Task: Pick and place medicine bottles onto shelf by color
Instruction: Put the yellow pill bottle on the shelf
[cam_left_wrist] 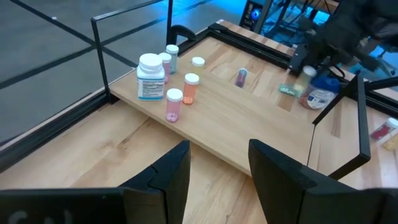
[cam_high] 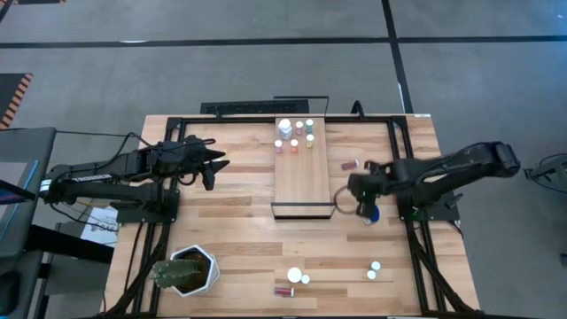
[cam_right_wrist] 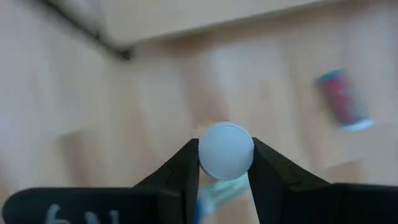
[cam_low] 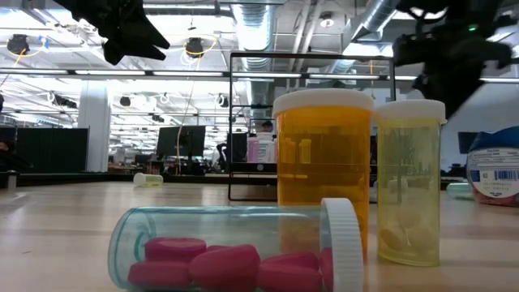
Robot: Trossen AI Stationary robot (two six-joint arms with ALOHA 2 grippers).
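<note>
The shelf [cam_high: 301, 173] is a light-wood board at the table's middle, with a dark frame at its near end. Several small bottles [cam_high: 295, 133] stand at its far end; the left wrist view shows them too [cam_left_wrist: 166, 84]. My right gripper [cam_high: 361, 202] hangs over the table just right of the shelf's near end, shut on a white-capped bottle [cam_right_wrist: 226, 151]. A wider blue bottle [cam_high: 373, 213] stands beside it. A red bottle [cam_high: 347, 165] lies on the table. My left gripper [cam_high: 215, 167] is open and empty, left of the shelf. My right gripper pinches the bottle's round white cap [cam_right_wrist: 226, 140] by its rim, between the two fingers [cam_right_wrist: 186, 165]. The fingers point down from above. The cap faces the wrist camera and hides the body. The bottle is lifted clear of the table.
Several loose bottles [cam_high: 298, 277] stand or lie near the table's front edge, with two more [cam_high: 373, 269] to the right. In the low view they show close up [cam_low: 324, 170]. A white pot with a plant [cam_high: 190, 270] stands at the front left.
</note>
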